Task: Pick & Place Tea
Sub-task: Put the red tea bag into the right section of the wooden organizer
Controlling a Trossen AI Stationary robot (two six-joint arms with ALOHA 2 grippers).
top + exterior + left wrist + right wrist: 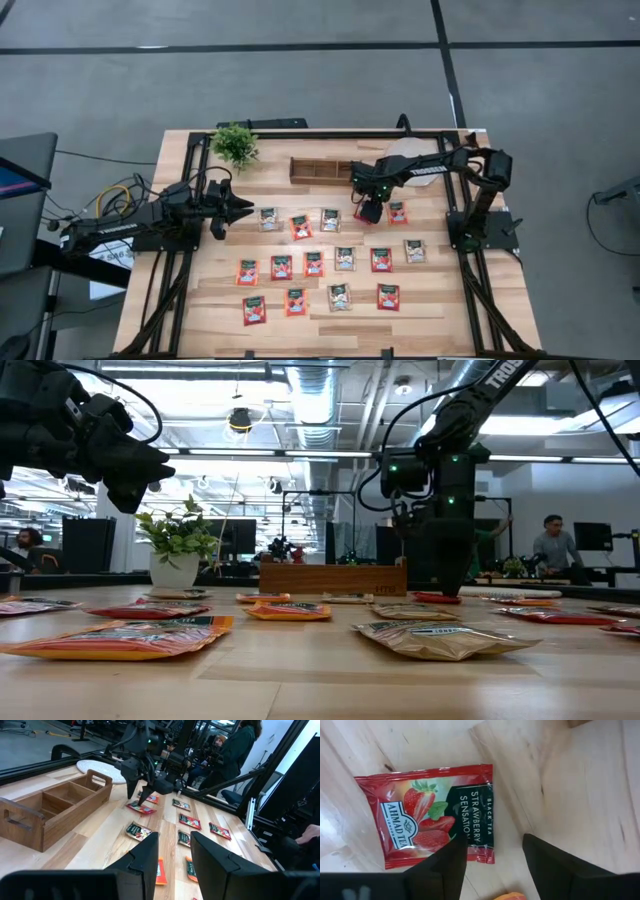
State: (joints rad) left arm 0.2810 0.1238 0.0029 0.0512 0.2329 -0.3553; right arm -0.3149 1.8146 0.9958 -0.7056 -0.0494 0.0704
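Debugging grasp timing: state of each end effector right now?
Left end effector: open, empty, hovering.
Right end effector: open, down over a red strawberry tea sachet, not gripping it.

The tea sachets (314,263) lie spread in rows across the middle of the table (420,320). Behind them sits the wooden tray (320,170), with a potted plant (235,145) to its left and a round disc (415,152) to its right (partly under the right arm). The right pincer (368,212) hangs over one sachet (427,815) second from the back row's right end; the left pincer (243,209) is at that row's left end.
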